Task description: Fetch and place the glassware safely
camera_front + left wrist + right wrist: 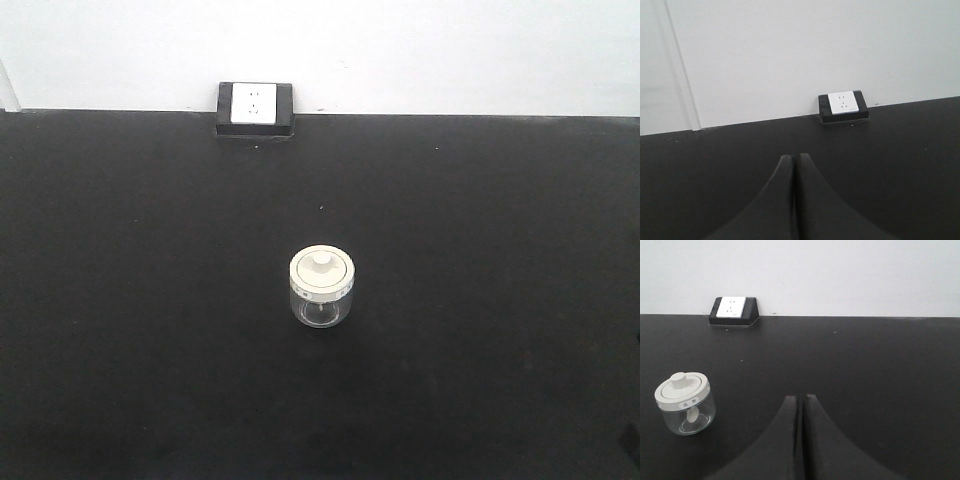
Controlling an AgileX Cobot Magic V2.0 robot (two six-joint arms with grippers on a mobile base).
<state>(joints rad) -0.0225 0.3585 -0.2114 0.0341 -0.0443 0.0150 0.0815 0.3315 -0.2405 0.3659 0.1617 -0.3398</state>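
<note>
Though unreadable, labelled jar lid (682, 388) (upright)

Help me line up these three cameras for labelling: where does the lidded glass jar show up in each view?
Front view: the glass jar stands upright near the centre of the black table.
Left wrist view: not in it.
Right wrist view: the jar sits at lower left, left of the right gripper.
Shared landmark: the wall socket box at the table's far edge.

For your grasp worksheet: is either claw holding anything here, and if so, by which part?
Nothing is held. The left claw and right claw are shut and empty; the lidded glass jar stands alone on the black table.
</note>
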